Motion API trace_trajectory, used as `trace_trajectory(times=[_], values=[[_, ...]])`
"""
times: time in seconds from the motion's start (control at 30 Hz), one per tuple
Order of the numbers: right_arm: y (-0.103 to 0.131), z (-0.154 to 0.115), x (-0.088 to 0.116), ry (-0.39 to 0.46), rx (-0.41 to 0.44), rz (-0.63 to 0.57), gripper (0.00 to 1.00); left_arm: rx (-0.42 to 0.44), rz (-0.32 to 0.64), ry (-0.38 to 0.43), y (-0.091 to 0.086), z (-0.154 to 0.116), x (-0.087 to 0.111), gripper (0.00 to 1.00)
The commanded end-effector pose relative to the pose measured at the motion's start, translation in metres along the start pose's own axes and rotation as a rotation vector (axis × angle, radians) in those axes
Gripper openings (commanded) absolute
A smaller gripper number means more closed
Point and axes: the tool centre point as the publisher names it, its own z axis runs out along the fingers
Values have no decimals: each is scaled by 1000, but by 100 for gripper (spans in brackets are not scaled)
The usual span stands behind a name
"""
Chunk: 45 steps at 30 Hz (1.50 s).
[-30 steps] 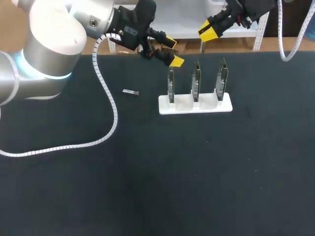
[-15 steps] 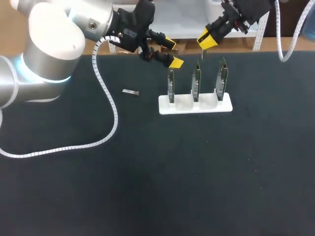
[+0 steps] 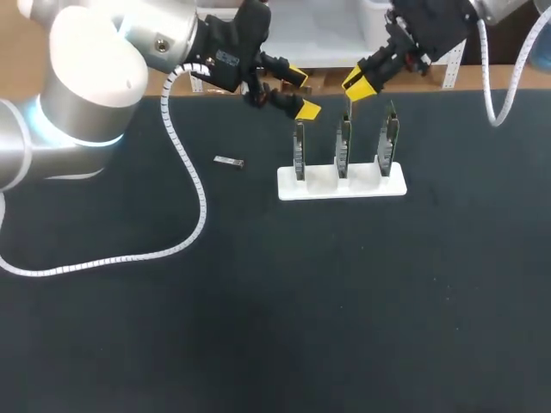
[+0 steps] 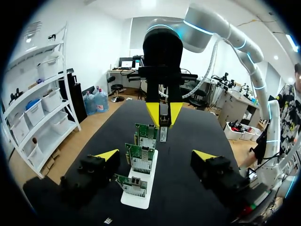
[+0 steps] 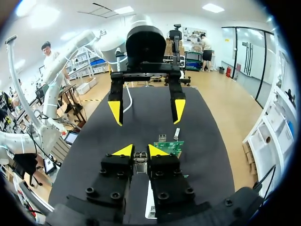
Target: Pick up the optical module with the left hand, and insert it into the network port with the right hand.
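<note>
Metal-bodied optical module (image 4: 163, 133): clamped between the yellow tips of my right gripper (image 3: 357, 82), in the upper middle of the head view and clear of the table. Its long axis is close to vertical, with the free end pointing down. My right fingers stand narrow, one on each side of its upper end.

Governing relation: the middle network card (image 3: 343, 142) lies just below the module's free end and slightly toward the frame's left. A small gap separates them, with no contact. I judge the coming move to be a short sideways correction, then a downward stroke along the module's own axis. I cannot tell where the port opening sits on the card.

That card stands upright in the white stand (image 3: 362, 186), between two like cards, right of frame centre.

My left gripper (image 3: 302, 92) hangs above the stand's left end, fingers wide, holding nothing. It is the nearer arm to the loose module (image 3: 229, 161), which lies flat on the black table (image 3: 258, 301), left of the stand.
</note>
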Motion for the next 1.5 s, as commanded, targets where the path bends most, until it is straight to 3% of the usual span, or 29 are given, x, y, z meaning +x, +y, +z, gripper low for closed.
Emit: trace_trajectory(times=[0.03,1.5], values=[[-2,5,2,3,-2,1,0,-3,-2,5,-1,0,-1,100],[-21,12,8,3,26,10,0,-3,-2,5,-1,0,-1,100]])
